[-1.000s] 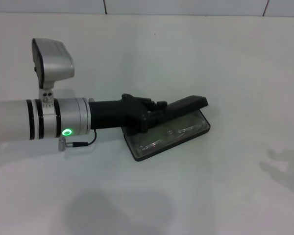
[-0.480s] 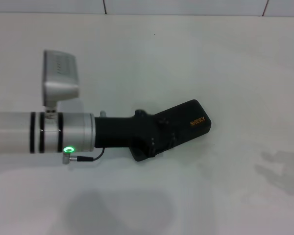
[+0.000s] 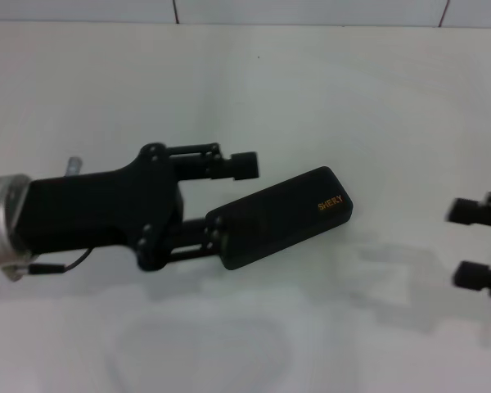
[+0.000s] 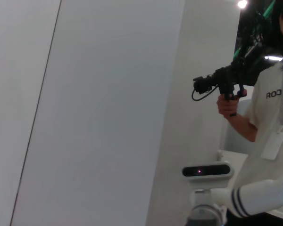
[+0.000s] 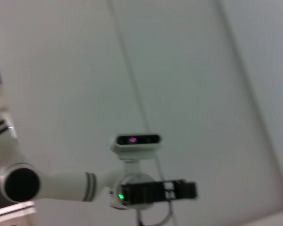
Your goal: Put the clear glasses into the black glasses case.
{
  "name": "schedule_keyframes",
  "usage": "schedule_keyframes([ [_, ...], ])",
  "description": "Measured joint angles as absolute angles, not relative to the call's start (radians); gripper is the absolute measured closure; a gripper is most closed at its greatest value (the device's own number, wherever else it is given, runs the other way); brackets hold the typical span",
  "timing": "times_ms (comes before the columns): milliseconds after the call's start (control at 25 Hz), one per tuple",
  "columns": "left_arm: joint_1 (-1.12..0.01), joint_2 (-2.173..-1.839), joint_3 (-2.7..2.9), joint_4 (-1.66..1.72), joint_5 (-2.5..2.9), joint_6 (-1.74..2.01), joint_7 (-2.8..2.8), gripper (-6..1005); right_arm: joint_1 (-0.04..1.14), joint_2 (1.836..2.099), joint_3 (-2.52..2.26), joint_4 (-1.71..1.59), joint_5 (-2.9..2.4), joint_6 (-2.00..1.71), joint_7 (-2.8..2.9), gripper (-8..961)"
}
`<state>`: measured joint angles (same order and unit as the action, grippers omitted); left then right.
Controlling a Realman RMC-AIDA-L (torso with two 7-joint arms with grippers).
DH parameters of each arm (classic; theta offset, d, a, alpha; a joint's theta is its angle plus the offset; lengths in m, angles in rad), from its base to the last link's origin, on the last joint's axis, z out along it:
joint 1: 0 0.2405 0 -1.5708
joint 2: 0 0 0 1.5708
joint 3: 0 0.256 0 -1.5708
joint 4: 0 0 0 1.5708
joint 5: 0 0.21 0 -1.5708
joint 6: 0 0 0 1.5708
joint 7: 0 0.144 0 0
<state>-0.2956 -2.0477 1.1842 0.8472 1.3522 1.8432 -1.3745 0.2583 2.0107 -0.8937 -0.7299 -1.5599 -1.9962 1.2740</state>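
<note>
The black glasses case (image 3: 286, 217) lies shut on the white table, its orange lettering facing up near its right end. The clear glasses are hidden from view. My left gripper (image 3: 231, 199) is open at the case's left end. Its upper finger (image 3: 244, 164) stands off above the case, and its lower finger (image 3: 204, 238) overlaps the case's left corner; I cannot tell if it touches. At the head view's right edge my right gripper (image 3: 468, 244) is open, well apart from the case. The right wrist view shows the left gripper (image 5: 177, 190) farther off.
The white table (image 3: 311, 98) spreads around the case, and a tiled wall line runs along the back. In the left wrist view a person (image 4: 269, 108) stands holding a black camera rig (image 4: 221, 82) beyond the table.
The case's lid went from open, with the glasses showing inside, to shut. My left gripper then pulled back to the left and opened. My right gripper came into view at the right edge.
</note>
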Motion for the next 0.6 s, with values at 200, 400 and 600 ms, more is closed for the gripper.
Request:
schedule_keyframes([
  [200, -0.261, -2.037, 1.183, 0.868, 1.405, 1.879, -1.386, 552, 0.337, 2.016, -1.097, -0.684, -1.451, -1.920, 1.237, 272],
  [400, -0.235, -2.030, 1.142, 0.855, 1.468, 1.880, -1.376, 332, 0.434, 2.026, -1.153, -0.625, -1.440, -1.880, 1.235, 258],
  [600, -0.228, -2.032, 1.127, 0.841, 1.487, 1.883, -1.340, 332, 0.450, 2.027, -1.155, -0.600, -1.431, -1.880, 1.235, 256],
])
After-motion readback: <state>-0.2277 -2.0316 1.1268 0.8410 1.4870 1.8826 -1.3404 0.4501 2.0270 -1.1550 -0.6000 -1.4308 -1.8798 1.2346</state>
